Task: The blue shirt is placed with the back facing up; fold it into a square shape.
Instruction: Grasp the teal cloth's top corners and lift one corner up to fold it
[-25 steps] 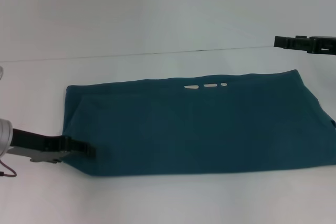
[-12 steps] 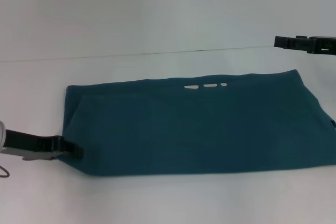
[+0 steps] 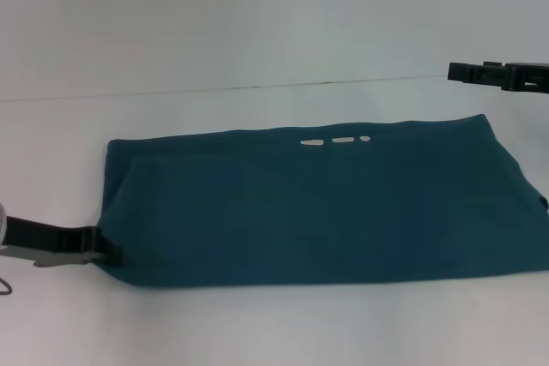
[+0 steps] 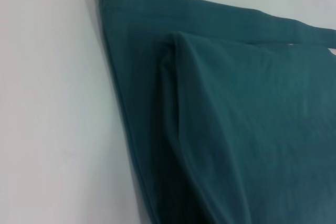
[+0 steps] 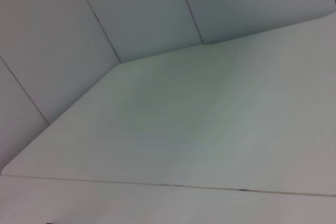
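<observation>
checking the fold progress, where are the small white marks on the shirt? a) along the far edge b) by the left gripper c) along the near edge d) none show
a: in the head view the white marks sit on the far edge of the blue shirt, well away from the left gripper at its near left corner.

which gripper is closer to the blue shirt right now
Left. The left gripper sits at the near left corner of the blue shirt, right at its edge. The right gripper hangs raised beyond the shirt's far right corner, well clear of the fabric.
</observation>
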`<control>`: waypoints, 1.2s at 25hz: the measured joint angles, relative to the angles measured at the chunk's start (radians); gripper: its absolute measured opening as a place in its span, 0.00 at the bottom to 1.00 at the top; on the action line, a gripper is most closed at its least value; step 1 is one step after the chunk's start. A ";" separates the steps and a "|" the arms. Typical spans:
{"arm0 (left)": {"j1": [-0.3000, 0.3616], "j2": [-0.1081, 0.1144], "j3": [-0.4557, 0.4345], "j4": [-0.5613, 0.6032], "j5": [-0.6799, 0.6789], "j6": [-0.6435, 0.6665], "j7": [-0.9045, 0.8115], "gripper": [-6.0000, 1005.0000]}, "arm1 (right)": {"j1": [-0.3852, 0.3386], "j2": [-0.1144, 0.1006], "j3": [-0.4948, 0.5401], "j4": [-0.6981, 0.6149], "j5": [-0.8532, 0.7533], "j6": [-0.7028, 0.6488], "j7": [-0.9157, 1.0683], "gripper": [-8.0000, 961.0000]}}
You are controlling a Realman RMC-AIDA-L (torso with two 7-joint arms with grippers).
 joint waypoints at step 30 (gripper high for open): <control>0.147 0.051 -0.340 0.095 -0.040 0.118 0.194 0.01 | 0.033 0.157 -0.026 0.127 0.016 0.131 -0.253 0.38</control>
